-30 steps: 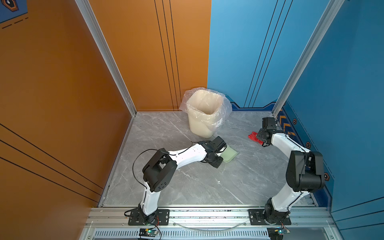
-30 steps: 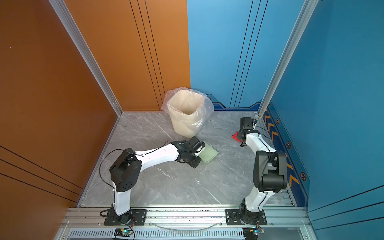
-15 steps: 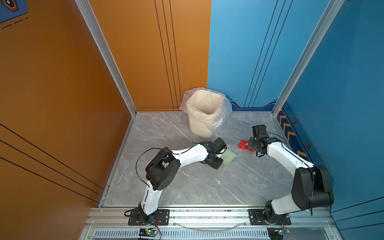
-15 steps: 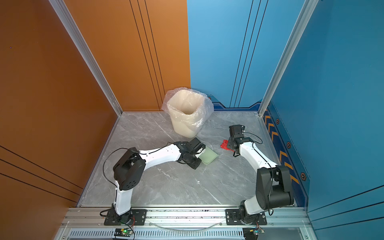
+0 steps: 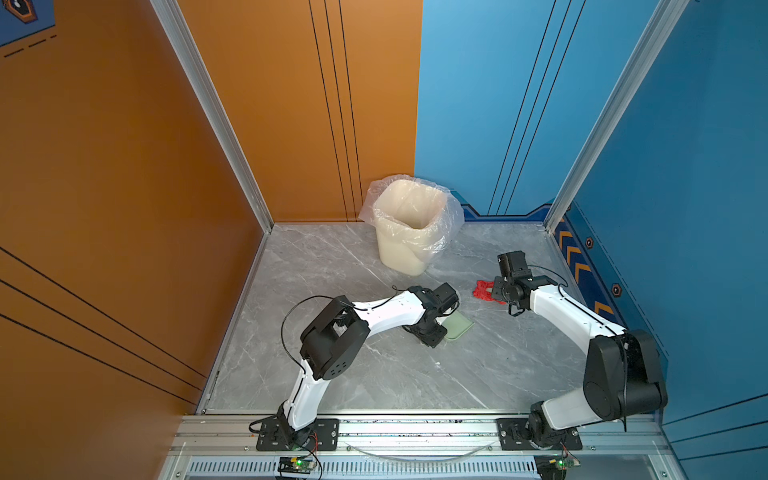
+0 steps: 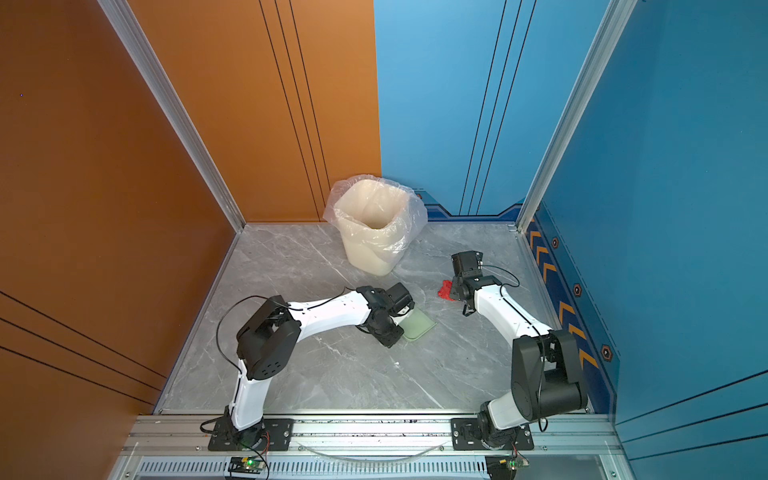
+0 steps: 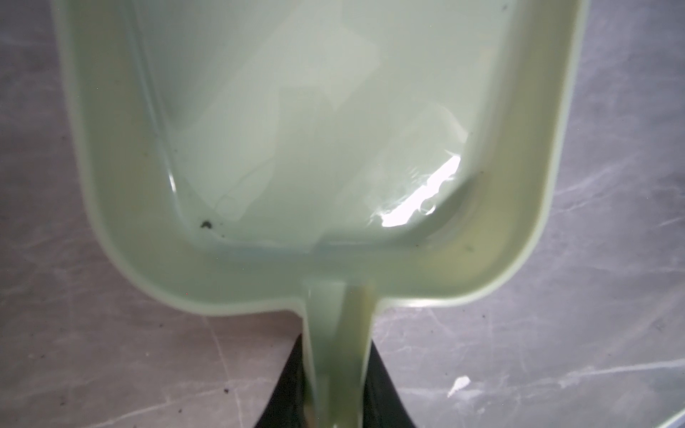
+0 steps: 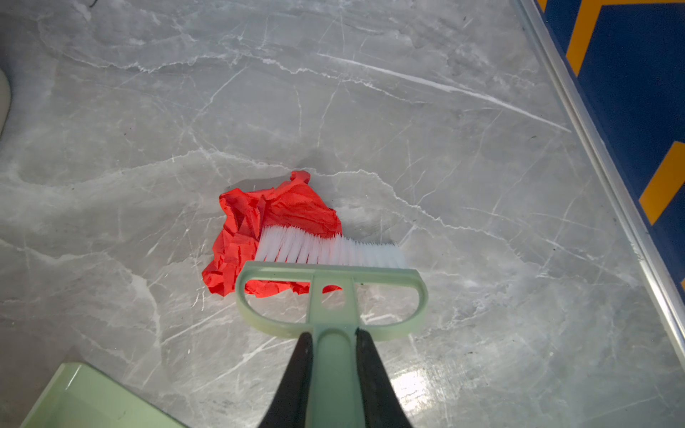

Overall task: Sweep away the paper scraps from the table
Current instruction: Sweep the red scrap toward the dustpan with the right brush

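Right wrist view: right jaws clamped on brush [image 8: 331, 296] handle, bristles touching red paper scrap [image 8: 281, 211] on bench [image 8: 370, 92]. Left jaws clamped on dustpan [image 7: 296, 129] handle. In both top views, scrap at 1 o'clock from dustpan, apart.

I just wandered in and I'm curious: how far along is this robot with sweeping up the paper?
Not far along yet: the one red scrap is still on the table. In hand: the right gripper is shut on the brush, bristles against that scrap; the left gripper holds the empty dustpan nearby. Left: sweep the scrap into the pan, then probably tip it into the bin.
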